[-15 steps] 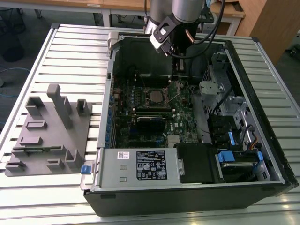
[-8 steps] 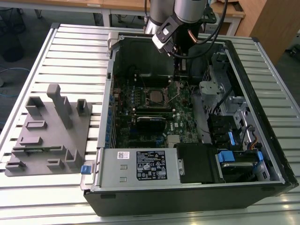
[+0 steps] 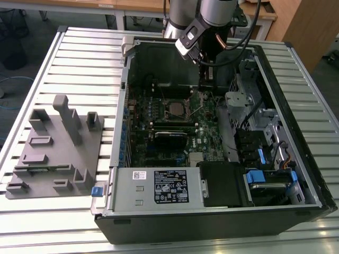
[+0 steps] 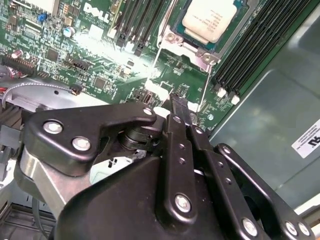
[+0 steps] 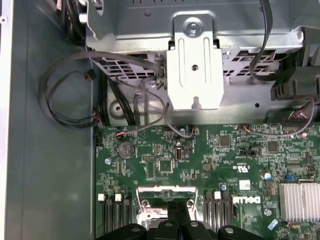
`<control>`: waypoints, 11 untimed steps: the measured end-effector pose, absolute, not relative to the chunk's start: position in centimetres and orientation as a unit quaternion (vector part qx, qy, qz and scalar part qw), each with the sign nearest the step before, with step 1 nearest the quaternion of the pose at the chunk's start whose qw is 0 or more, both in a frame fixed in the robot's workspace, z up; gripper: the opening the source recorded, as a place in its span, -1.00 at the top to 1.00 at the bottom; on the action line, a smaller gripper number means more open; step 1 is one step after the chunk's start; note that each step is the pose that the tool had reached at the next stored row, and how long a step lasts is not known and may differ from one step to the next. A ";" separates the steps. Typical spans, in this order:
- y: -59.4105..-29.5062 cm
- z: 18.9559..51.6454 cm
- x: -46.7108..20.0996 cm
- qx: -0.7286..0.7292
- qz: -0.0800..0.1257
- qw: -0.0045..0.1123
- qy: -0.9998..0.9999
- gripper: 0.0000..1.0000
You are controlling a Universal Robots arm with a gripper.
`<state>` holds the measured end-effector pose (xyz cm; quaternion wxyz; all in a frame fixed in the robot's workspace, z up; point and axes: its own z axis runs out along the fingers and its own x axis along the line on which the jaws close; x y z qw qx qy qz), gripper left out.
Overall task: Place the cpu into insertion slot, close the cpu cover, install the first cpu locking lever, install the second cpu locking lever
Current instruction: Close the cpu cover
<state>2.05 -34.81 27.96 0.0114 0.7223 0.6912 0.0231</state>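
Observation:
The cpu point(image 4: 211, 19), a square chip with a silvery top, lies in the insertion slot on the green board. The silvery cpu cover point(image 4: 189, 45) frames it and seems to lie flat around it. Two thin wire locking levers point(image 4: 159, 46) point(image 4: 204, 82) run from the socket's corners toward my fingers. My gripper point(image 4: 177, 102) hovers over the board just beside the socket with its black fingers pressed together and nothing seen between them. The first wrist view has the gripper point(image 5: 177, 217) over the socket's metal frame point(image 5: 165, 192). In the exterior view the gripper point(image 3: 205, 87) reaches into the case, right of the socket point(image 3: 174, 109).
The open computer case point(image 3: 122, 159) lies on a slatted table. A metal drive cage point(image 5: 195, 75) and loose cables point(image 5: 65, 100) stand close to the gripper. Black memory slots point(image 4: 250, 50) flank the socket. A grey fixture block point(image 3: 55, 148) sits at the exterior view's left.

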 end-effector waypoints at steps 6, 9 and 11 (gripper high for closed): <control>-34.8 28.0 2.6 0.722 0.023 0.011 0.691 0.80; -34.8 28.0 2.9 0.722 0.023 0.011 0.691 0.80; -34.8 28.0 3.1 0.722 0.023 0.011 0.691 0.80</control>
